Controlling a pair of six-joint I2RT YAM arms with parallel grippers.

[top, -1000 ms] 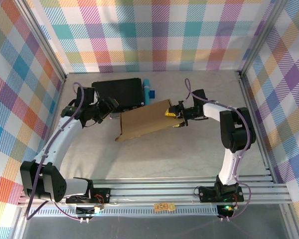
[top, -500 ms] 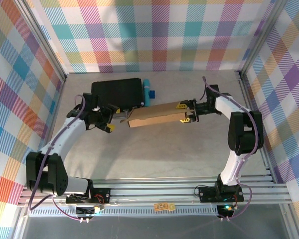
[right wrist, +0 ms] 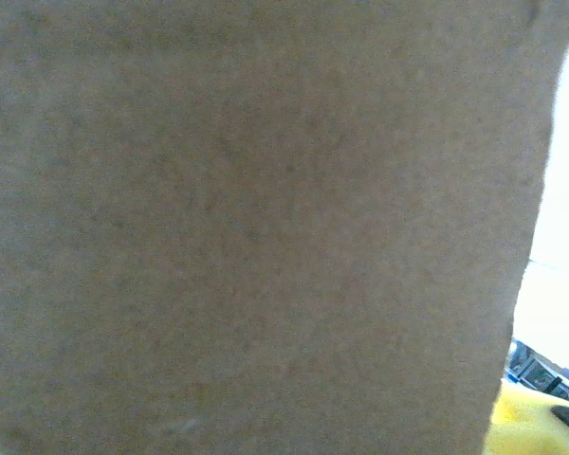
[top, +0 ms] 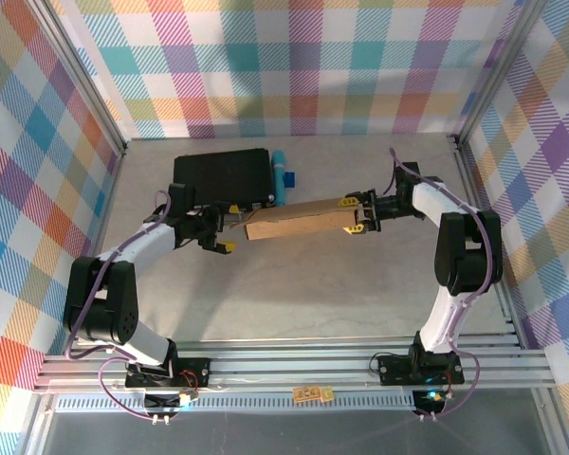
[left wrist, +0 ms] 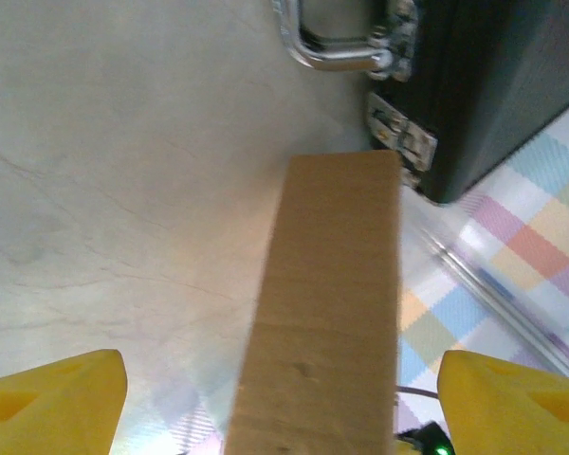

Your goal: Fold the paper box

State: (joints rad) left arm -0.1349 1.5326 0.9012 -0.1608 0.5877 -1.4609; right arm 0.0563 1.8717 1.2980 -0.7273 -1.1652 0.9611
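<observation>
Two grippers flank one workpiece.

Top ext. view: paper box (top: 299, 220), an opened-up brown cardboard box seen nearly edge-on, hangs mid-table just in front of black case (top: 223, 177). It hangs clear of table. Right gripper (top: 353, 216) is clamped across the box's right end. Left gripper (top: 229, 227) stands at the box's left end, jaws spread wide, no contact evident.

Left wrist view: box runs up centre between yellow fingertips (left wrist: 52, 398), clear gap each side. Case latch (left wrist: 398, 133) sits just beyond the box's far end.

Right wrist view: cardboard face v. close to lens; one yellow pad (right wrist: 526, 422) at lower right.

Handling est.: light, stiff across panels, bends at scored creases, dents if over-squeezed, low slip. Take hold at a panel edge nr a crease, not mid-flap.
</observation>
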